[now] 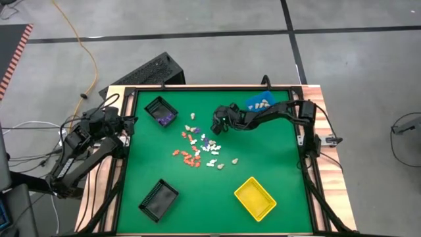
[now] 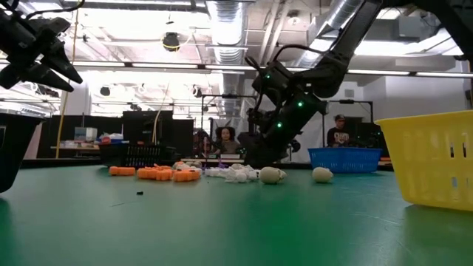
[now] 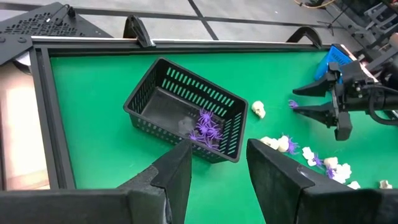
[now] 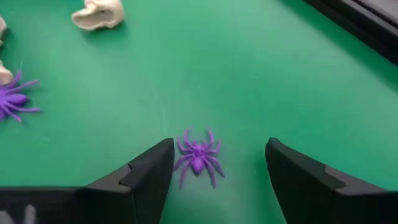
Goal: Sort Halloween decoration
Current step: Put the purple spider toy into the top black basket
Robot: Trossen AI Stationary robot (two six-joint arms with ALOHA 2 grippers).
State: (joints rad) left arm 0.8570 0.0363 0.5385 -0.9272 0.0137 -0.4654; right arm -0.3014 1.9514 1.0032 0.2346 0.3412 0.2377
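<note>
Here, right gripper (image 4: 214, 180) fingers spread, purple spider (image 4: 198, 155) between

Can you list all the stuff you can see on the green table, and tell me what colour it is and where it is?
Black bins: two; one at the far left holding purple spiders, one at the near left.
Blue bin: one, far right, with pale pieces inside.
Yellow bin: one, near right.
Small decorations: many, too small to count; orange, white, purple and beige, scattered mid-table.
Purple spider: one, lying on the mat between the right end effector's fingers, not gripped.
Beige skull: one, on the mat farther off.
People: some, in the room behind the table.
Left end effector: open, waiting above the table's left edge, left of the spider bin.
Right end effector: open, low over the spider.
</note>
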